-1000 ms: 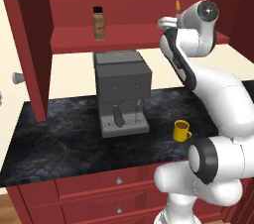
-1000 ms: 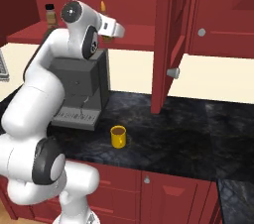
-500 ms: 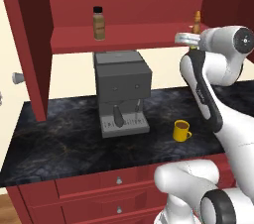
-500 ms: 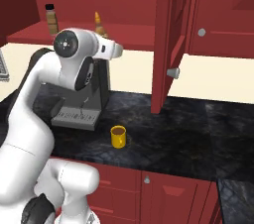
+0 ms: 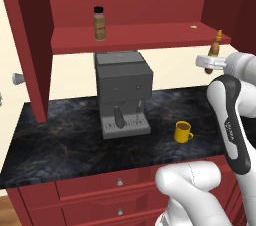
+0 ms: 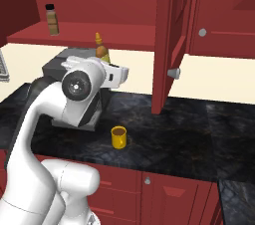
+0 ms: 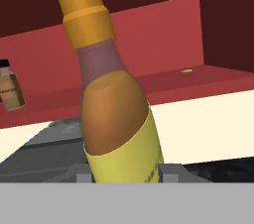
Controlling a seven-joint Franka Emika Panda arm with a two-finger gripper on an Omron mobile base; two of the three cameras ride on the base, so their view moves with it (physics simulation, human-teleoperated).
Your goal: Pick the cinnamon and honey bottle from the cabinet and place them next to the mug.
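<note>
My tool [image 7: 126,176] is gripping the honey bottle [image 7: 116,114] at frame center, tilting; a loose hold risks dropping it onto the counter.

dark red cabinet [image 5: 125,37], yellow mug [image 5: 183,131], amber honey bottle [image 7: 116,114]

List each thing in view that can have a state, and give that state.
honey bottle: gripped, off the shelf, tilted.
gripper: shut on the honey bottle, beside the shelf's right end.
cinnamon: upright on the shelf, cap on.
cabinet: doors open.
mug: upright on the counter, right of the coffee machine.
drawers: closed.
</note>
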